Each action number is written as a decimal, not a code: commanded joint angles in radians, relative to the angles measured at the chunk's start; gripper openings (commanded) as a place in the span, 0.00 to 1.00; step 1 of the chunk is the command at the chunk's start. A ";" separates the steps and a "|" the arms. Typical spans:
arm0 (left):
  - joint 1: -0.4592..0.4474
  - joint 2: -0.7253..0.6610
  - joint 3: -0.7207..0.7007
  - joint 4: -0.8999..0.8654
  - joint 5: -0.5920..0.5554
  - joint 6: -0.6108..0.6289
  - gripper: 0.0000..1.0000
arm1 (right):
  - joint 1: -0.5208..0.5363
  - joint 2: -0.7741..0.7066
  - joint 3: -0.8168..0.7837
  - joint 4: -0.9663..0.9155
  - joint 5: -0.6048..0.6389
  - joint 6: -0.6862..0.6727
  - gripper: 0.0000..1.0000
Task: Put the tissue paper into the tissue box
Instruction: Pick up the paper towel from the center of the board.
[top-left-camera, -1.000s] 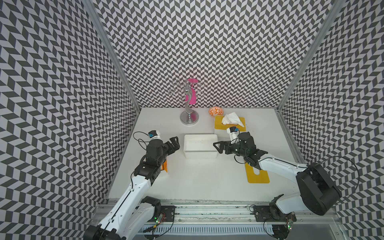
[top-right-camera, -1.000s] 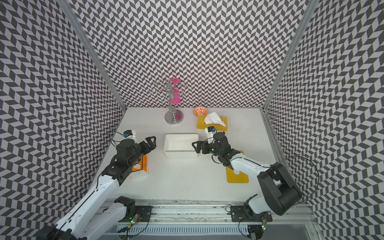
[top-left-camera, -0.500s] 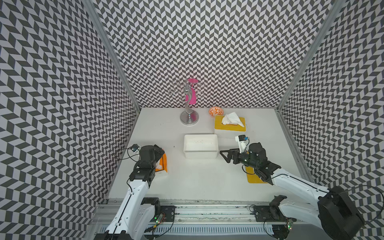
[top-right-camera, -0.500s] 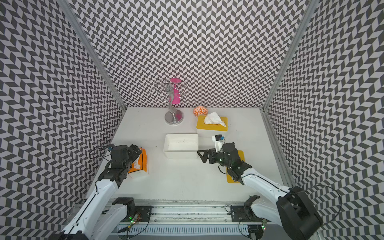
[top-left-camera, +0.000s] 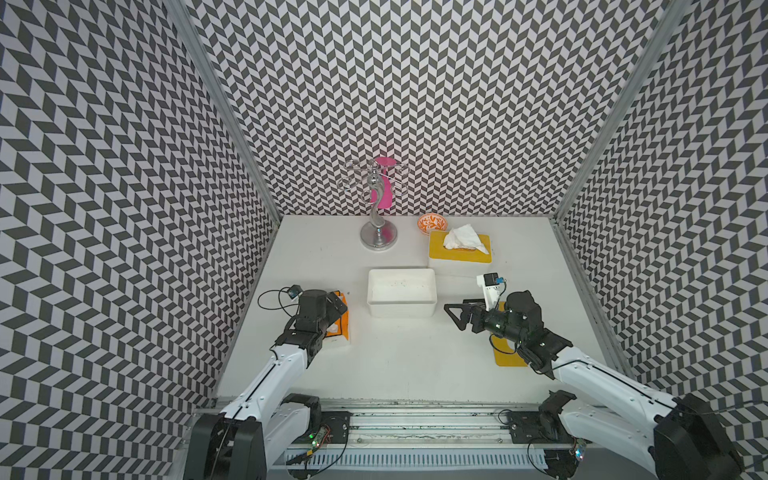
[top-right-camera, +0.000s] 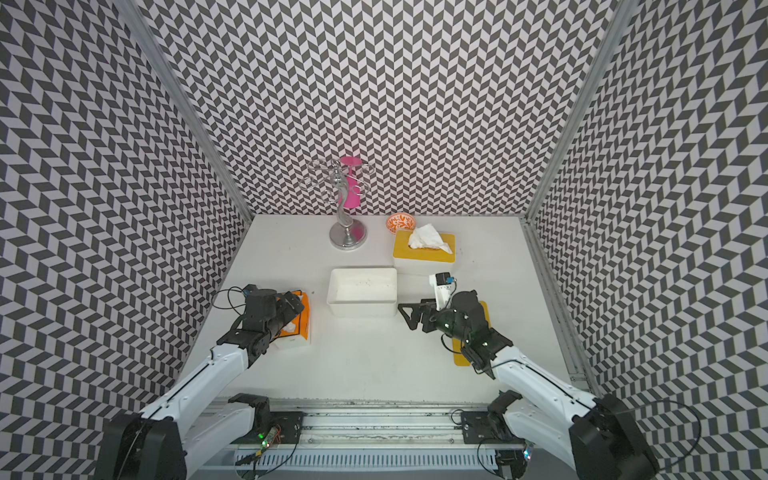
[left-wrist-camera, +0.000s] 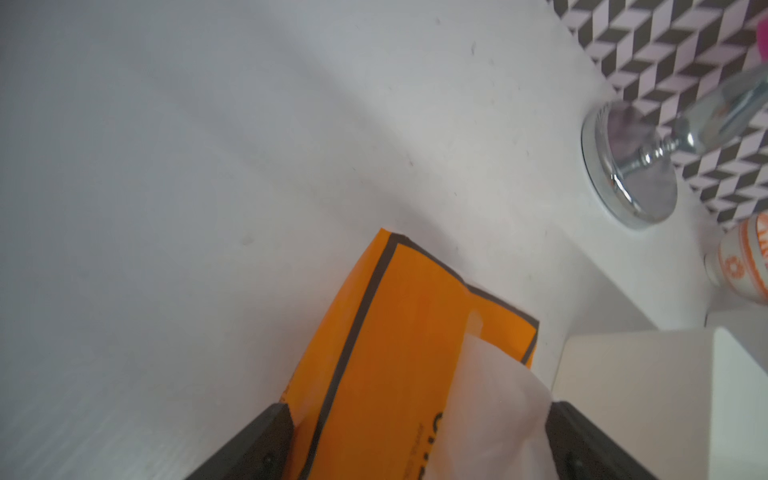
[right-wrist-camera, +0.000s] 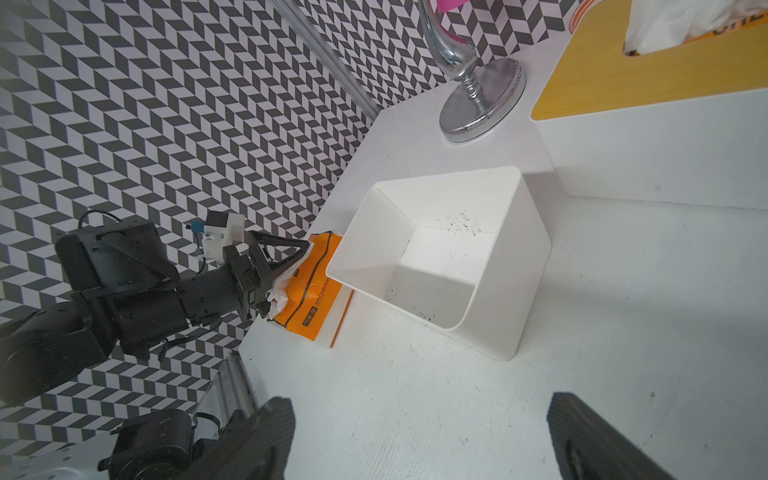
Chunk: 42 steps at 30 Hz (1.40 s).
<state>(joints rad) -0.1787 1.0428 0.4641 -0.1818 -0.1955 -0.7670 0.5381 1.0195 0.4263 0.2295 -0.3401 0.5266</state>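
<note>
Left gripper (left-wrist-camera: 417, 409) spread astride orange tissue pack (left-wrist-camera: 395, 332) — best pinch its body, not loose sheet (left-wrist-camera: 490, 395); right gripper (top-left-camera: 455, 318) released, empty

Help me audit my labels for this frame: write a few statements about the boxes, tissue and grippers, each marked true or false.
1. The white box in the middle holds no tissue. True.
2. The right gripper grips the yellow lid. False: it is open and empty near the white box; the lid lies on the table under that arm.
3. The left gripper has its jaws open on either side of the orange tissue pack. True.
4. The lidded box at the back shows no tissue. False: a white tissue sticks out of its top.
</note>
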 joint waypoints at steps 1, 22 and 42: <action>-0.048 0.054 0.088 -0.025 -0.040 0.074 1.00 | -0.003 -0.028 -0.010 0.006 0.010 -0.011 1.00; -0.062 0.294 0.405 -0.343 0.001 0.387 1.00 | -0.003 -0.129 -0.073 -0.034 0.051 -0.027 1.00; -0.064 0.276 0.380 -0.341 -0.114 0.327 1.00 | -0.003 -0.163 -0.095 -0.032 0.045 -0.013 1.00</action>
<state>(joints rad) -0.2420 1.4029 0.8562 -0.5144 -0.2531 -0.4206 0.5381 0.8753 0.3481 0.1616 -0.3027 0.5159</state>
